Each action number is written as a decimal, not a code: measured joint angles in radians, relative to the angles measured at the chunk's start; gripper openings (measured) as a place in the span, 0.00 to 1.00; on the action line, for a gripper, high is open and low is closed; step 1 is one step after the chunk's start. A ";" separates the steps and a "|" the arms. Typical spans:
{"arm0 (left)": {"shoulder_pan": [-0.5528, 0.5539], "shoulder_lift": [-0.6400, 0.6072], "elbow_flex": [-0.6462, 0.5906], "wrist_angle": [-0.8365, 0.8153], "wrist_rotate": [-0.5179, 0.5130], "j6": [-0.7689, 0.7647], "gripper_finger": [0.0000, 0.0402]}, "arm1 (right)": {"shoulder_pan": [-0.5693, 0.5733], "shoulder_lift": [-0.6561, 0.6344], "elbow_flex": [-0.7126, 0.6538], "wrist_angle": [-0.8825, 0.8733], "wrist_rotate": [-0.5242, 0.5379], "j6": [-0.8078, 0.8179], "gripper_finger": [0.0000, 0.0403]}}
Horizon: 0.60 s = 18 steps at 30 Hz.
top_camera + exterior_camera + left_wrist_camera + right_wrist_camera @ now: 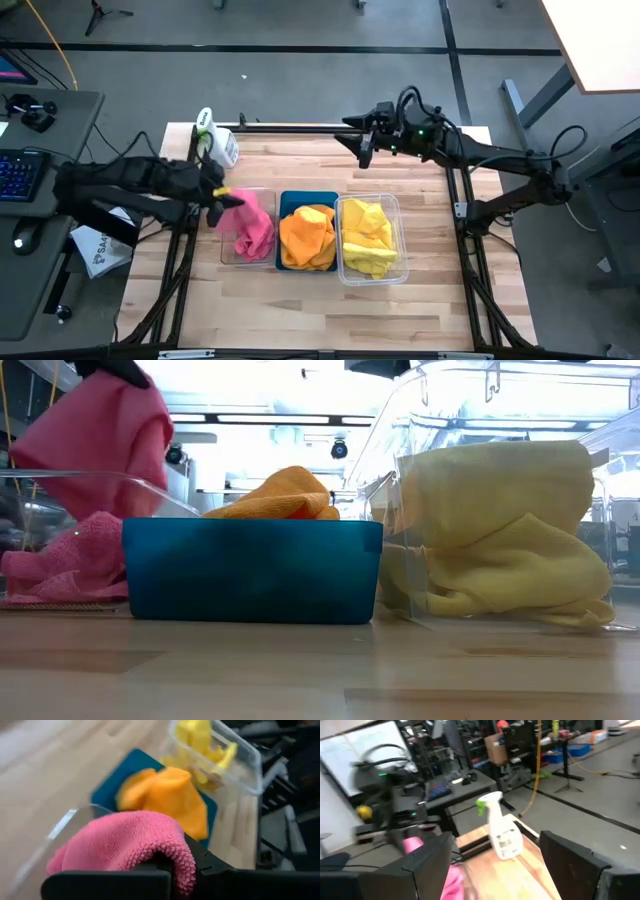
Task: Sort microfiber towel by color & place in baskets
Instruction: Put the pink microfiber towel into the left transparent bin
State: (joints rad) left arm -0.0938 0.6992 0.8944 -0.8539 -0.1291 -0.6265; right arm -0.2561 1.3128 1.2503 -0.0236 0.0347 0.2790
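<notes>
- Pink towel (238,199) hangs from the left gripper (217,199), which is clamped tight on it, above the left end of the clear bin on the left (226,254).
- More pink cloth (254,235) lies bunched inside that same bin, just under the held piece.
- White spray bottle with a green top (217,141) stands near the back left corner of the bench (440,300), just behind the left gripper.
- Next along is the blue bin (318,196), in the middle of the row, touching the clear bins on both sides.
- Orange towels (307,237) fill the blue bin and pile up above its rim.
- After that comes the clear bin on the right (398,216), with yellow towels (368,238) stuffed inside it, pressing on its walls.
- All three bins sit side by side in the middle of the bench.
- Last is the right gripper (364,150), up in the air over the back edge of the bench, well apart from the bins. Its two fingers are spread wide and hold nothing.
</notes>
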 joint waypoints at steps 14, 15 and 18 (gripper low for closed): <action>-0.289 0.186 -0.198 0.065 -0.042 -0.395 0.00 | -0.055 0.000 0.000 -0.071 0.006 -0.007 0.73; -0.286 0.191 -0.207 0.071 -0.055 -0.402 0.00 | -0.054 0.000 0.000 -0.075 0.006 -0.016 0.73; -0.258 0.205 -0.214 0.082 -0.124 -0.340 0.00 | -0.054 0.000 0.000 -0.084 0.004 -0.036 0.73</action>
State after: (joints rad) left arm -0.3513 0.9044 0.6807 -0.7723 -0.2534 -0.9664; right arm -0.3099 1.3128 1.2502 -0.1072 0.0392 0.2425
